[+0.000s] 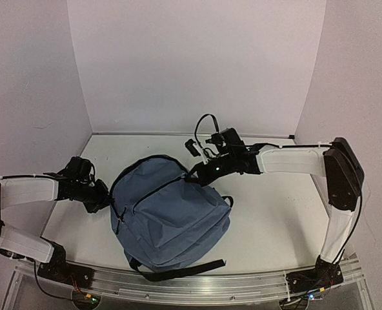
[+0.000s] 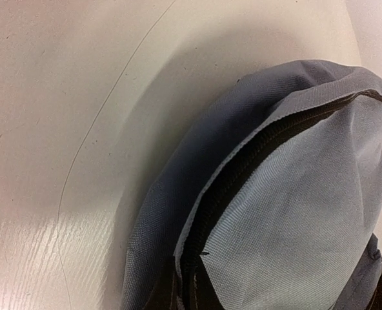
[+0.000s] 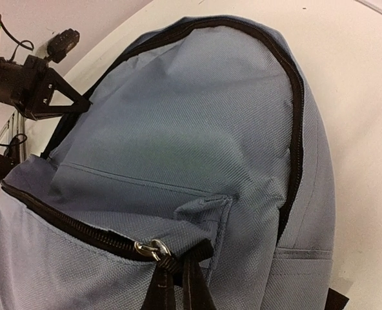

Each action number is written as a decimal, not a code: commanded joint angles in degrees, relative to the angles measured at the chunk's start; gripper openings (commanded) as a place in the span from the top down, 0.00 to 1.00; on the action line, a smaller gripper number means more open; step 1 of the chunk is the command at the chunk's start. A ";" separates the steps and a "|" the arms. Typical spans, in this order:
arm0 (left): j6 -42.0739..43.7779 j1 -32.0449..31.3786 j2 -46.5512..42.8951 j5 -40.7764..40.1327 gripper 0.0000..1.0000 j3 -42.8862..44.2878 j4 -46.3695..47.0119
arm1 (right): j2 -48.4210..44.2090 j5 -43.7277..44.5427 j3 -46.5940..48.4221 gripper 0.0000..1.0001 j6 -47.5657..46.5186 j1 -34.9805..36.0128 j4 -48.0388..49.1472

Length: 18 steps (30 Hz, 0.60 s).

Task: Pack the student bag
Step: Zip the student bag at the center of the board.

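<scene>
The student bag [image 1: 168, 216], a slate-blue backpack, lies flat in the middle of the white table [image 1: 275, 219]. My left gripper [image 1: 104, 197] is at its left edge, shut on the fabric beside the black main zip [image 2: 242, 174]; in the left wrist view the fingertips [image 2: 186, 294] pinch that seam at the bottom edge. My right gripper [image 1: 194, 175] is at the bag's upper right. It is shut on the black pull tab [image 3: 178, 278] below the metal zip ring [image 3: 151, 247] of the front pocket zip [image 3: 62, 219].
Black straps [image 1: 178, 268] trail from the bag's near end toward the metal rail [image 1: 191, 285]. A cable loop [image 1: 207, 123] rises over the right wrist. White walls stand close on the left, back and right. The left arm's gripper body [image 3: 42, 87] shows in the right wrist view.
</scene>
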 commanded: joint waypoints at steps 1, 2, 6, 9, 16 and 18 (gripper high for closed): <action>0.67 0.32 -1.22 0.55 1.00 1.21 3.10 | -7.47 6.30 -0.54 1.00 0.59 1.47 1.08; 0.73 0.32 -1.27 0.74 1.00 1.50 3.08 | -8.25 7.48 -0.62 1.00 0.60 1.82 0.91; 0.92 0.32 -0.89 1.36 1.00 2.55 3.10 | -9.66 12.54 0.26 1.00 0.22 3.81 -0.88; 0.93 0.31 -0.33 2.44 1.00 3.66 3.21 | -8.93 19.67 2.58 1.00 -0.91 6.20 -4.13; 0.83 0.32 0.37 3.41 1.00 5.43 3.13 | -7.21 29.58 8.11 1.00 -1.74 11.98 -9.95; 0.65 0.32 0.24 3.62 1.00 5.62 3.20 | -6.05 31.74 9.72 1.00 -1.23 13.42 -11.03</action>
